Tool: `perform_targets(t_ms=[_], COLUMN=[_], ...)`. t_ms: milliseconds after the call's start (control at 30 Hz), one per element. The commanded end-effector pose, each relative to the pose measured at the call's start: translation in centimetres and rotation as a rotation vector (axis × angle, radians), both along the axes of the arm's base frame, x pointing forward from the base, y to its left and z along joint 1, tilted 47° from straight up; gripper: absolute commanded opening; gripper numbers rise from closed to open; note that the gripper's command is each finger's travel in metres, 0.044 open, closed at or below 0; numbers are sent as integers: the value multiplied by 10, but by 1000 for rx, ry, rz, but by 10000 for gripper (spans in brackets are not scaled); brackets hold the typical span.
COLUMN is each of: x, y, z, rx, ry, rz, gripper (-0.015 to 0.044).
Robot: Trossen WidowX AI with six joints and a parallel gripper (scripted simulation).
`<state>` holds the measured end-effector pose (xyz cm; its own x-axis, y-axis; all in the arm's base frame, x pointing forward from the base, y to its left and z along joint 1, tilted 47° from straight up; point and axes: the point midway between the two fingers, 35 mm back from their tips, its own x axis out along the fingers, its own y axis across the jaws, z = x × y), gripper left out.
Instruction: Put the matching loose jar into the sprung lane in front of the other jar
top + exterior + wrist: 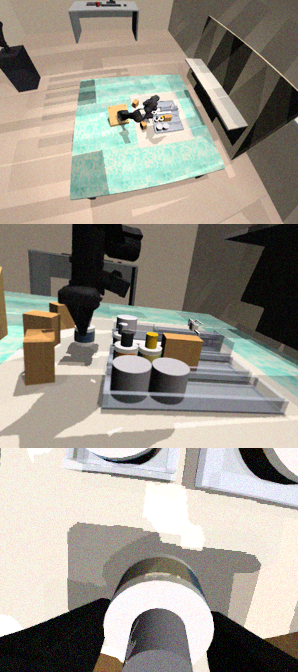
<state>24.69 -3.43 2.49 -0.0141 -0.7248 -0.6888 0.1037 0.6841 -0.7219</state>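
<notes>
A loose jar [90,337] [120,620] has a white shoulder, a grey knob and a dark blue band. My gripper [84,332] [158,615] is shut on it, with a finger on each side. The jar is upright a little above the pale mat, just left of the tray's left end in the exterior view. A jar with a light grey knob [122,327] stands in a lane of the clear tray [225,407]; its lower body is mostly hidden behind other jars. The pusher plate and its spring cannot be made out clearly.
Jars with a black knob [127,338] and a yellow knob [151,340] stand before an orange block [181,351] in the neighbouring lane. Two wide grey cylinders [131,378] [170,378] fill the nearest lane's front. Orange blocks [39,359] [42,320] stand left of the gripper.
</notes>
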Motion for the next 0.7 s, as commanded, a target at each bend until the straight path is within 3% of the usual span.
perform_targets(t_ms=[0, 367, 667], x=[5, 2, 21], y=[17, 53, 46], z=[16, 60, 32], rx=[11, 5, 6], ry=[-12, -11, -18], rz=[1, -1, -6], gripper=[0, 0, 0])
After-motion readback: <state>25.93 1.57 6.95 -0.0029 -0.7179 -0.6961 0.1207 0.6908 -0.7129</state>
